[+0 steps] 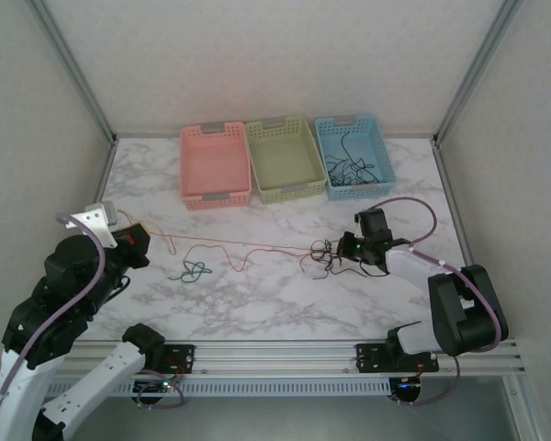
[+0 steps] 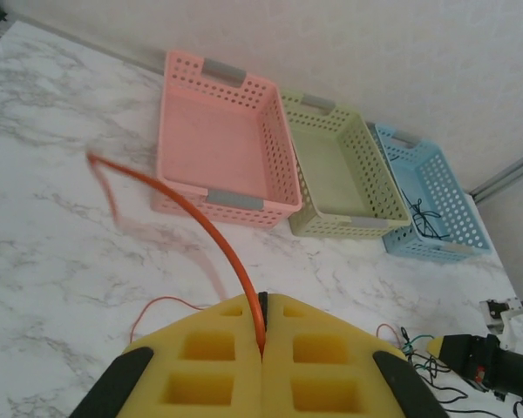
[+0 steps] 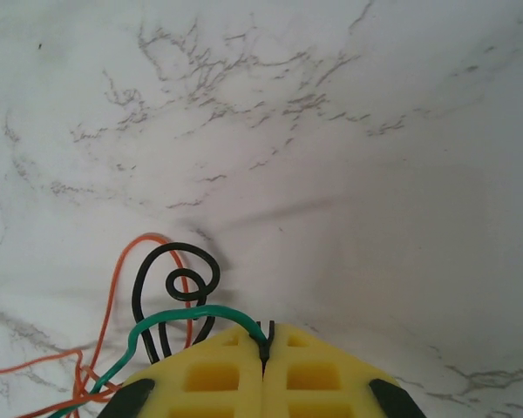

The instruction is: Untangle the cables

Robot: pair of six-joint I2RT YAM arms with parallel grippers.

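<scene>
Currently, stock on marble table (image 1: 257, 308), L to R. Left gripper (image 2: 263, 335): yellow pads pressed together, clamped on orange cable (image 2: 192, 205), which rises from the seam and arcs up and left, blurred at its far end. From overhead the same cable runs as a thin, nearly straight line across mid table, from L arm to tangle (image 1: 320, 257) just in front of right gripper (image 3: 264, 344). Right gripper: pads together, gripping green cable (image 3: 179, 318) at the seam; a short black end pokes out at the same spot. Beside it, per wrist cam: black cable (image 3: 176, 283) curled in a loop w/ a small inner coil, orange strands (image 3: 112, 279) crossing to its L. Tangle: black, orange and green wires bunched together; separate count cannot be told. Teal-green cable (image 1: 193, 271): small loose squiggle, apart from tangle, on near side of the orange line. Back row, side by side: pink basket (image 1: 215, 165), green basket (image 1: 285, 158), blue basket (image 1: 354, 156). Blue one holds loose black cables (image 1: 349, 167).
</scene>
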